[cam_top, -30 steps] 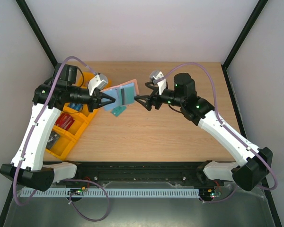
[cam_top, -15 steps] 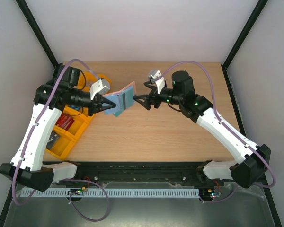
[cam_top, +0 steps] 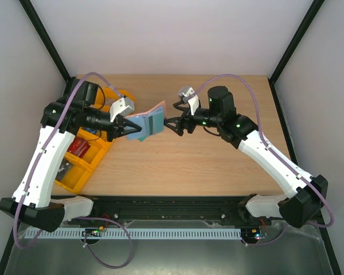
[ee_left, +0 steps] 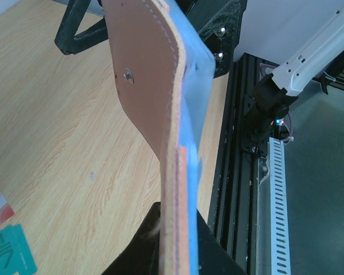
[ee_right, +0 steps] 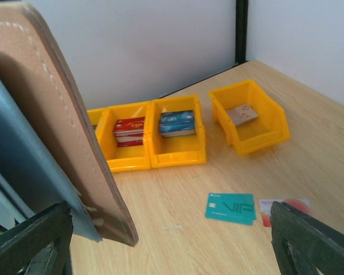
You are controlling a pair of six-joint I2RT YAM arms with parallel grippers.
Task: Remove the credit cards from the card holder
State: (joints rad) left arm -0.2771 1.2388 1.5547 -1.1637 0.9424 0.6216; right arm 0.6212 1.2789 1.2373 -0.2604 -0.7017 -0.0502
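Held above the wooden table (cam_top: 206, 166), the reddish-brown, blue-lined leather card holder (cam_top: 151, 120) is pinched in the left gripper (cam_top: 131, 127). The right gripper (cam_top: 172, 125), jaws spread, hangs just beside it. The teal-green plastic card (ee_right: 230, 207) and the pale red-marked card (ee_right: 286, 208) lie on the table.

Matt leather card holder (ee_left: 149, 86), wooden table (ee_left: 57, 143)

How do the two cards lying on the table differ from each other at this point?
Colour: the teal card is solid green-blue, while the pale card is whitish-pink. Print: the teal card carries white VIP lettering, and the pale card has a red round mark. Shared: both lie flat on the table, side by side, already outside the card holder.
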